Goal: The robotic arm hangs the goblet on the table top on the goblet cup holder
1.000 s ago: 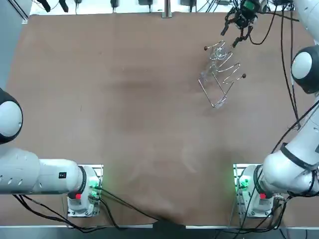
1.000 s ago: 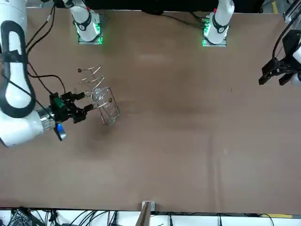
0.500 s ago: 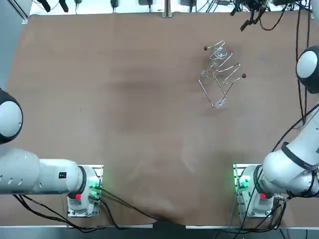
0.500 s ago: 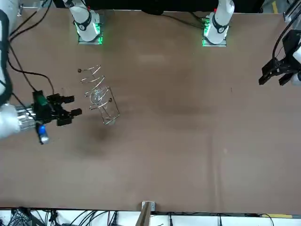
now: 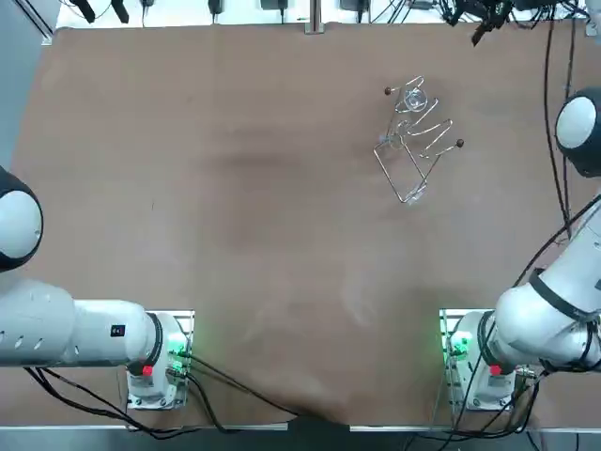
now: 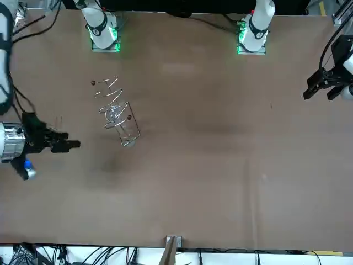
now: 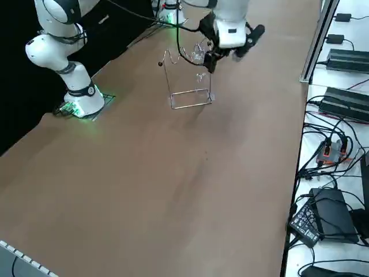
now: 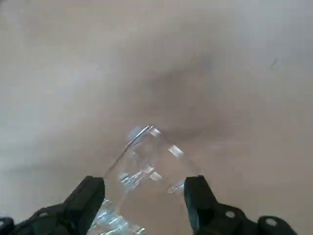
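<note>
Soft, even light leaves a faint shadow (image 6: 110, 163) on the table (image 6: 220, 176) beside the right gripper (image 6: 70, 140).

right gripper (image 5: 482, 25) cropped overhead; holder (image 8: 143, 132) blurred

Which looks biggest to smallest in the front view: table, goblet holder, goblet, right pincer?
table
goblet holder and right pincer (open, off to the holder's side): about alike; the pincer may be nearer the camera, so not ranked
goblet, on the holder
</note>
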`<control>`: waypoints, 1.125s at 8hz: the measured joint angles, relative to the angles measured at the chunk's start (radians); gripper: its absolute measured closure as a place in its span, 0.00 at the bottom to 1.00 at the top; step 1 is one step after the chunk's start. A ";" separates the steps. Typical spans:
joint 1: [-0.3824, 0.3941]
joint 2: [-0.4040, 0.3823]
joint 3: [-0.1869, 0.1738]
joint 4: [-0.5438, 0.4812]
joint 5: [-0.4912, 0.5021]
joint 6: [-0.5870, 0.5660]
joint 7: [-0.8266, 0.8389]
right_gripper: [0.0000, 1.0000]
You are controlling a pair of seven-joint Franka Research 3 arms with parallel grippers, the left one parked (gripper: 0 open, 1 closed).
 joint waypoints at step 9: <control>0.044 -0.209 -0.001 -0.058 -0.338 0.048 -0.155 0.00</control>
